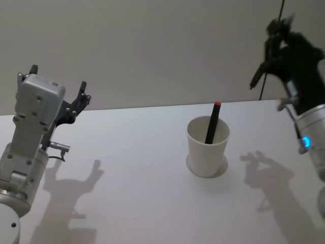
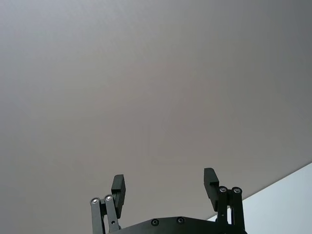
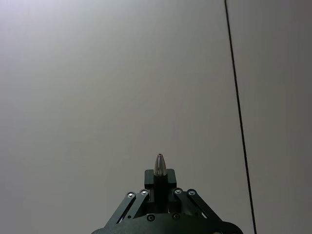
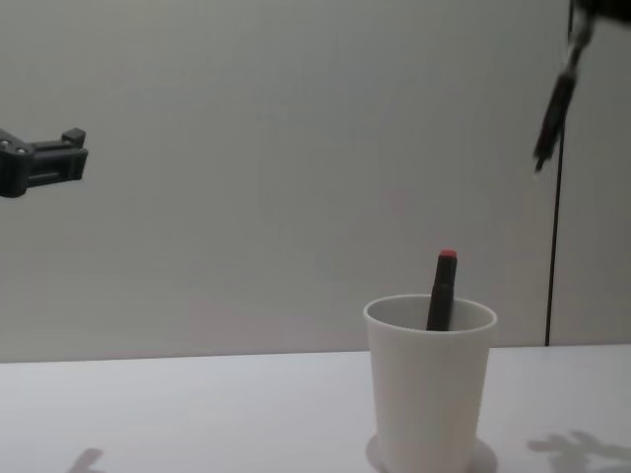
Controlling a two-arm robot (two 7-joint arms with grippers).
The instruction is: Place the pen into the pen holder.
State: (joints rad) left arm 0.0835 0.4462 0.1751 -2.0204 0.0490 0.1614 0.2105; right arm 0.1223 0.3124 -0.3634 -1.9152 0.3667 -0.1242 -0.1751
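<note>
right gripper raised, pinching a second pen | cup below-left of it holds one pen | left gripper spread, idle | right: lower, release

Pen in the cup
A dark pen with a red tip leans inside the upright white paper cup on the counter.
</note>
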